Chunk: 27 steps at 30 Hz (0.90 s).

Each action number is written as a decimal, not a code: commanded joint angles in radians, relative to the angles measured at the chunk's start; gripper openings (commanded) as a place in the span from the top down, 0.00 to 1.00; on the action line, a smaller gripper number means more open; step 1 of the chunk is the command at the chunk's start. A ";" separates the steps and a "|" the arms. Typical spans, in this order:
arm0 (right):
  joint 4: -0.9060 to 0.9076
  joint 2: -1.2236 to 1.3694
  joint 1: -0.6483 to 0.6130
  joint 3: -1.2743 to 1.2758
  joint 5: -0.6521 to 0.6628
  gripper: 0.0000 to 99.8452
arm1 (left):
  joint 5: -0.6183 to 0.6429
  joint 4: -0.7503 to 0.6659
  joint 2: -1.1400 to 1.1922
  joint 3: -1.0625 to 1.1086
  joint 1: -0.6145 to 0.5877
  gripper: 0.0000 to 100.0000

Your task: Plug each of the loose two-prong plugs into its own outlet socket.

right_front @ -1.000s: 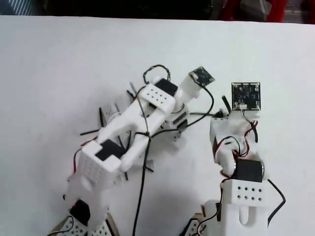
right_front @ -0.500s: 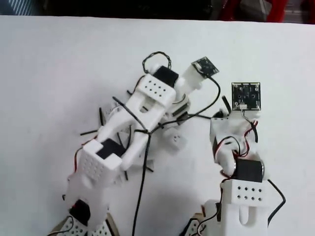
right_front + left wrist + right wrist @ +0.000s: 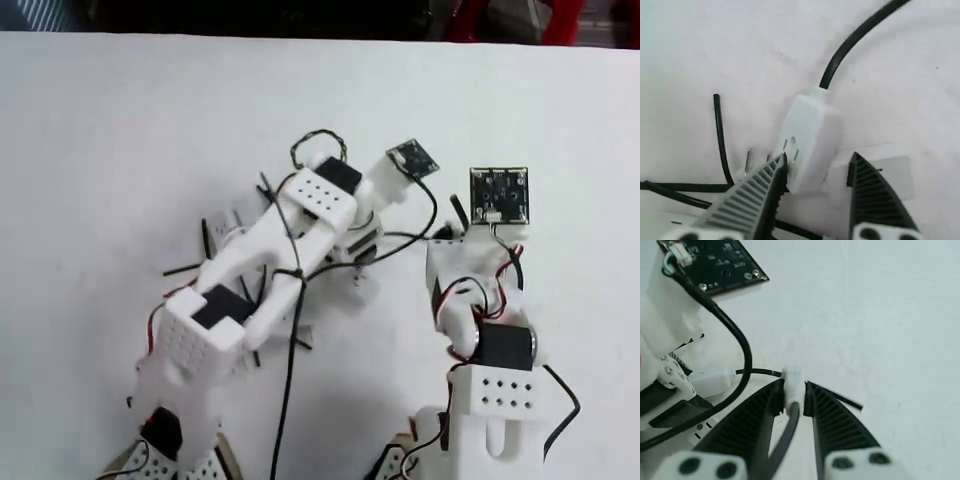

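Left gripper [image 3: 819,156], jaws parted around 1 white socket block [image 3: 807,130], has, we think, drawn back slightly; right gripper [image 3: 794,386] stays clamped on 1 white plug [image 3: 791,377].

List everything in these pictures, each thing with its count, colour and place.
outlet sockets: at least two, white, one of them on a black cord, lying on the table between the left gripper's fingers
plugs: at least two, white, one on a black cord, clamped in the right gripper, another on the table by the left gripper
loose cords: several, black, spread on the table around and under the left arm
table: one, white, under everything
arms: two, white, side by side, left arm and right arm
camera boards: two, dark, one on each wrist
left gripper: one, black fingers, open around the socket
right gripper: one, black fingers, shut on the plug
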 commanded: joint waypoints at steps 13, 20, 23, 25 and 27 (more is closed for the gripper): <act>-0.019 0.002 0.010 -0.055 -0.008 0.98 | -0.009 -0.028 -0.004 -0.110 0.076 0.97; -0.019 0.002 0.010 -0.055 -0.008 0.98 | 0.025 -0.020 -0.002 -0.104 0.004 0.80; -0.019 0.002 0.010 -0.055 -0.008 0.98 | 0.034 -0.026 0.012 -0.104 -0.019 0.77; -0.019 0.002 0.010 -0.055 -0.008 0.98 | 0.034 -0.028 0.050 -0.115 -0.022 0.76; -0.019 0.002 0.010 -0.055 -0.008 0.98 | 0.032 -0.049 0.094 -0.115 -0.021 0.76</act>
